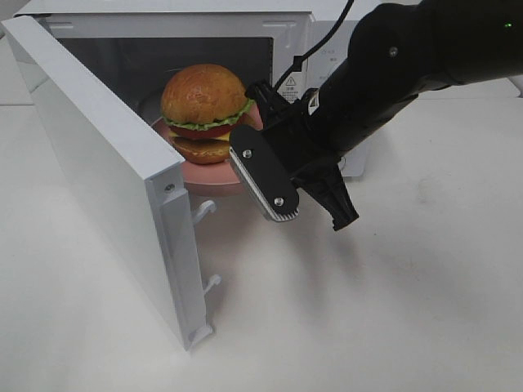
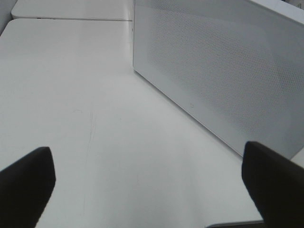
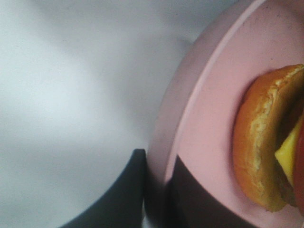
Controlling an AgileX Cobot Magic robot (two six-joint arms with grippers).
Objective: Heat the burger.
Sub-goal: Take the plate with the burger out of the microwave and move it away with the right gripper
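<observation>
A robot test lab rather than a lived-in kitchen: a plain white bench (image 1: 425, 310) carries only a white box-shaped microwave (image 1: 106, 163) (door swung open), with a black jointed robot arm (image 1: 409, 65) reaching in.

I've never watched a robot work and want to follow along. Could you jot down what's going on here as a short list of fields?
burger: sits on a pink plate, at the microwave's opening
microwave door: swung wide open
right gripper: shut on the plate's rim, one finger below, one on top
left gripper: open, holding nothing, over the white table beside the microwave
</observation>
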